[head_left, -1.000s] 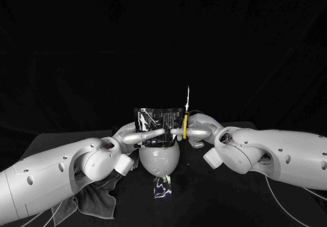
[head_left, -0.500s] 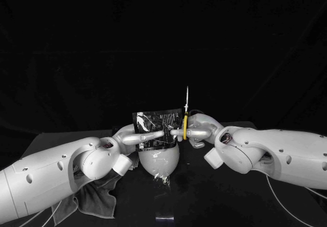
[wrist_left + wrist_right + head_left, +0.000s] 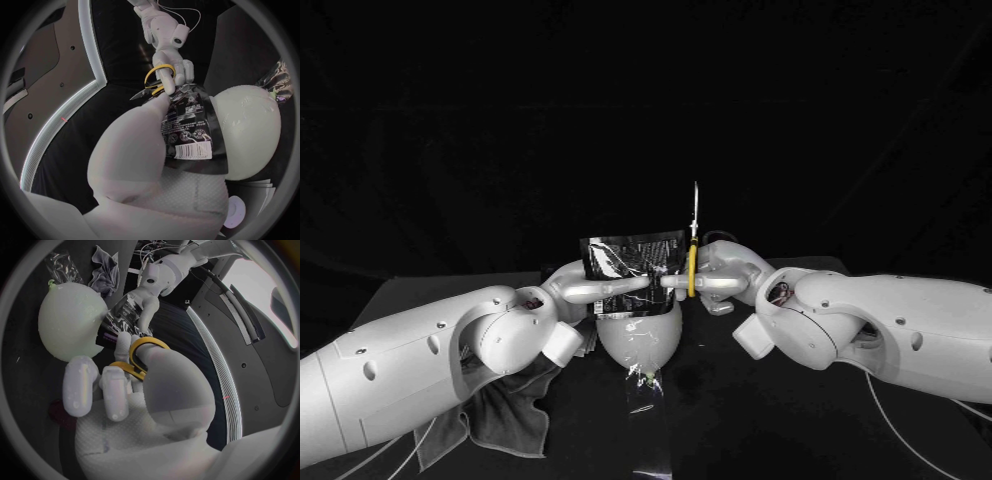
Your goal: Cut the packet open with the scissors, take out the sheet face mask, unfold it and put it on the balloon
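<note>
My left hand (image 3: 596, 288) pinches the one glossy dark packet (image 3: 635, 255) upright, just above the single smooth, pale, egg-shaped balloon (image 3: 639, 340). My right hand (image 3: 730, 272) grips one pair of yellow-handled scissors (image 3: 691, 262), thin blades pointing up at the packet's edge. One crumpled grey cloth (image 3: 495, 420) lies by my left arm.

Dim, darkness all round, pale balloon (image 3: 640, 338) brightly lit, glints on packet (image 3: 635, 258), wrist views bent at rims.
</note>
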### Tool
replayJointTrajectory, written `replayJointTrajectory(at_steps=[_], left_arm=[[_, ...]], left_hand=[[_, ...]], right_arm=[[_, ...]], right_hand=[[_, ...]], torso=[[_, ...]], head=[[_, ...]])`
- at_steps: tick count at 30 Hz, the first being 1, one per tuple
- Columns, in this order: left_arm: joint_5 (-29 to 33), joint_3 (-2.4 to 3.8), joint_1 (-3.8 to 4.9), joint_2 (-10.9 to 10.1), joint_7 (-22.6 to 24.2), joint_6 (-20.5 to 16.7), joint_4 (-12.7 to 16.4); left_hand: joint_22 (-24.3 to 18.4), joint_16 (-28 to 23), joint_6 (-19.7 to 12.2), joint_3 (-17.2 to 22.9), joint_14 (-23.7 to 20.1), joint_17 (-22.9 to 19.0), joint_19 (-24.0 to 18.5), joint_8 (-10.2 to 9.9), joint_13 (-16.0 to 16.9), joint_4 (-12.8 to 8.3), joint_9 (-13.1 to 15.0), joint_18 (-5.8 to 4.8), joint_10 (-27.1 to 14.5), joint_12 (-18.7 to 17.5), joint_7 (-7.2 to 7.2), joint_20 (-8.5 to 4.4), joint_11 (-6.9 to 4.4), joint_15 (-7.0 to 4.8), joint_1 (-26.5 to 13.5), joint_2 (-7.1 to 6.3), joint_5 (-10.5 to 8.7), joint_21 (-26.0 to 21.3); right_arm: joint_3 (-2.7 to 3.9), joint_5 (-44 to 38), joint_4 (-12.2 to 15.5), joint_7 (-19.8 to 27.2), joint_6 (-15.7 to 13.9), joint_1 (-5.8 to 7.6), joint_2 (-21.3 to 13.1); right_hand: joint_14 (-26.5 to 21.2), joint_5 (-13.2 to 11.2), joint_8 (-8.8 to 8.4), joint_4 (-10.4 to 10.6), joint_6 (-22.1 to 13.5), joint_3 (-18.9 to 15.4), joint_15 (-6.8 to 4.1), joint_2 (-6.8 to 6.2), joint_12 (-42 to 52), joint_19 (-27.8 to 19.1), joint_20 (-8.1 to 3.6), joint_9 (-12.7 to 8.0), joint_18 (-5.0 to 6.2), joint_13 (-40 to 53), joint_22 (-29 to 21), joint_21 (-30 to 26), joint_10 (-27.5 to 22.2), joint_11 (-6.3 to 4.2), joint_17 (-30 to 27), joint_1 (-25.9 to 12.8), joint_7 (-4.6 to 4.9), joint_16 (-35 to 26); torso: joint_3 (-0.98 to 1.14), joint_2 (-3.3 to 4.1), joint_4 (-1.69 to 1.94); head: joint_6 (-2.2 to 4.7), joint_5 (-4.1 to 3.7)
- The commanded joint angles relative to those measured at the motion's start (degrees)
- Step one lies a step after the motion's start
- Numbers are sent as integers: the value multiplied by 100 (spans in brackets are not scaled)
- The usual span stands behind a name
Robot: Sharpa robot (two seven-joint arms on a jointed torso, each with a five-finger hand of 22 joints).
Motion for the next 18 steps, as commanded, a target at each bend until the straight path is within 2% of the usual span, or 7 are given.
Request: replayJointTrajectory(at_steps=[1,9,13,14,18], left_arm=[[-27,0,4,33,9,-28,22],[-47,0,5,52,31,-51,25],[-44,0,5,58,76,-87,26],[-42,0,5,60,87,-101,26],[-38,0,5,67,187,-234,30]], left_hand=[[2,27,83,121,84,3,78,41,-8,16,6,55,86,20,-15,-29,-17,-19,75,4,-7,8],[0,50,311,544,295,21,251,145,-10,25,27,50,357,-3,-103,-117,-109,-100,145,52,-9,-5],[1,54,375,759,393,35,349,204,-11,33,57,47,463,-32,-143,-158,-143,-130,106,212,-8,-4],[2,79,399,864,482,52,397,251,-7,46,89,48,550,-26,-173,-172,-172,-159,69,335,-8,-3],[14,150,433,1035,709,112,592,394,3,8,199,49,791,1,-230,-249,-246,-241,-39,422,-10,41]], right_arm=[[7,-17,37,32,-15,6,24],[7,23,45,49,-61,5,45],[7,38,36,45,-51,5,49],[7,44,33,46,-56,5,49],[6,153,9,97,-144,5,44]], right_hand=[[487,17,41,22,6,237,-56,29,3294,17,-20,746,23,-4,821,-2,1431,-484,984,-3,-22,25],[486,17,41,20,6,239,-56,29,3288,9,-20,749,26,-13,815,-16,1431,-484,980,-5,-22,24],[485,17,42,19,5,244,-56,28,3328,-7,-20,753,32,46,802,-42,1438,-484,974,-11,-20,21],[485,16,43,19,4,246,-56,29,3346,-13,-20,755,34,74,797,-51,1442,-484,974,-14,-19,21],[449,16,22,30,-34,276,-51,25,3458,-108,-20,765,72,248,717,-211,1452,-472,819,-65,-5,-46]], torso=[[-4,-1,4],[-2,0,1],[-3,0,-2],[-4,0,-1],[-7,-3,-4]], head=[[0,5],[1,23],[4,12],[5,7],[1,-14]])
